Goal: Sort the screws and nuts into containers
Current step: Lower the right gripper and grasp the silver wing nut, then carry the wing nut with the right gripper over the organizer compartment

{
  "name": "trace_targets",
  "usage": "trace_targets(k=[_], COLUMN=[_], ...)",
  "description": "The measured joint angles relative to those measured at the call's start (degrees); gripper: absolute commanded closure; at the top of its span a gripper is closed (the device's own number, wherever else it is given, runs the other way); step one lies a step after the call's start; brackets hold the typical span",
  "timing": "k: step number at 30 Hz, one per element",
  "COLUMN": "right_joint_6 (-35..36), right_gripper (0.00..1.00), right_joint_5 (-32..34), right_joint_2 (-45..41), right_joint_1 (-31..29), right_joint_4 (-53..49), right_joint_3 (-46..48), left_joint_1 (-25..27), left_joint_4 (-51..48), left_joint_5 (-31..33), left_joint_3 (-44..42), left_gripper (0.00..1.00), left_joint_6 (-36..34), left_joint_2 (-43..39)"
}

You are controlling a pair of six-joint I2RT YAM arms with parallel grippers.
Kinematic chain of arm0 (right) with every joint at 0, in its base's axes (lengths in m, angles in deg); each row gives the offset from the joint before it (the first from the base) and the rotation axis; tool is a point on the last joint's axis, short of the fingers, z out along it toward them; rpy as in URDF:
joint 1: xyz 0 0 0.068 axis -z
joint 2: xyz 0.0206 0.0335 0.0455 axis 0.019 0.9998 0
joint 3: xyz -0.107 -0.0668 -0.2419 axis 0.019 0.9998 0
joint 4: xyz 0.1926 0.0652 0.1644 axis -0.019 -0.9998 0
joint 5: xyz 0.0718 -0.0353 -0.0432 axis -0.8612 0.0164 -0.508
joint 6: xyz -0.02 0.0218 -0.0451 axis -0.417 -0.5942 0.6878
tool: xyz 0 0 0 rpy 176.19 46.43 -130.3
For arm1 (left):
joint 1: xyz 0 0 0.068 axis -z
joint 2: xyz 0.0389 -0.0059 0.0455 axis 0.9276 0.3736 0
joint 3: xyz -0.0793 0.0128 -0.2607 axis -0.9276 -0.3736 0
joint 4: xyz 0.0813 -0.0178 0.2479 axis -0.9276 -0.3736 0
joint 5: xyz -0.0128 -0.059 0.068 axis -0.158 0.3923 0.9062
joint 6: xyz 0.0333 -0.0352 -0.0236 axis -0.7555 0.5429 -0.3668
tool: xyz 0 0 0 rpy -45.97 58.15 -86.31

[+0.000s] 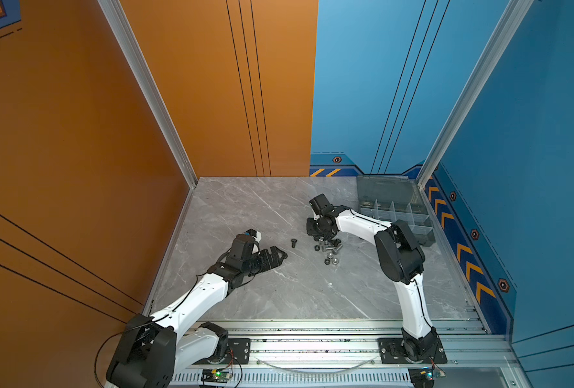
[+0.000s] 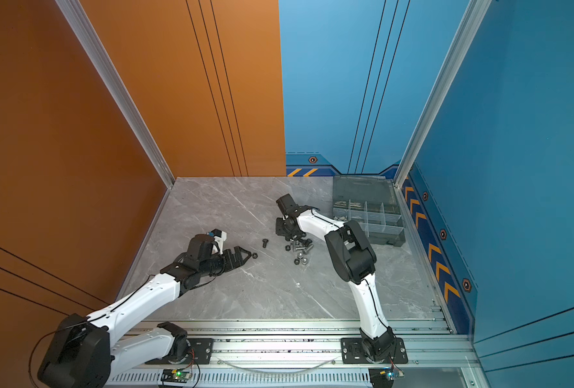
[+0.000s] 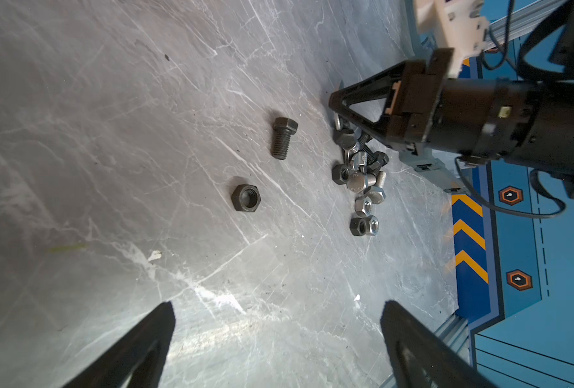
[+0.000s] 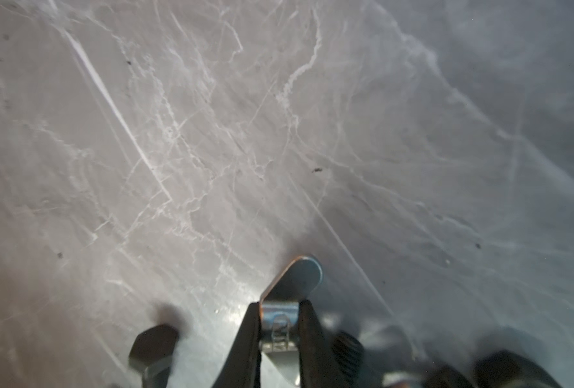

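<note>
Left claw [image 3: 277,305] is hovering spread wide at near left. Beyond it, a black nut [image 3: 246,198] and a black bolt [image 3: 282,137] are lying apart from the black-and-silver pile [image 1: 329,248]. Right claw [image 4: 280,305] is pinching a silver wing nut [image 4: 299,278] at the pile's far edge. Grey divided box [image 1: 426,236] is sitting open in the far right corner, contents unclear. Bare table [image 1: 245,208] is stretching far left.
</note>
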Motion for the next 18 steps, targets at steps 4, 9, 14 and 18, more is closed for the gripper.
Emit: trace_targets(k=[4, 9, 14, 18], right_joint_6=[0.35, 0.66, 2.03, 3.48], right_gripper=[1.00, 1.00, 1.00, 1.00], right_joint_5=[-2.78, -3.30, -0.79, 2.67], right_joint_2=[-7.45, -16.57, -21.59, -22.93], right_joint_1=[2.56, 6.91, 12.57, 17.57], right_joint_4=[3.43, 6.62, 6.19, 3.76], right_joint_3=[3.96, 7.98, 10.69, 11.65], left_joint_1=[0.00, 0.00, 0.00, 0.00], left_joint_4=[0.00, 0.00, 0.00, 0.00], left_joint_5=[0.00, 0.00, 0.00, 0.00], left_joint_3=[0.00, 0.00, 0.00, 0.00], left_gripper=[0.03, 0.02, 0.02, 0.02], left_joint_6=[0.00, 0.02, 0.02, 0.02], left_joint_2=[0.00, 0.00, 0.00, 0.00])
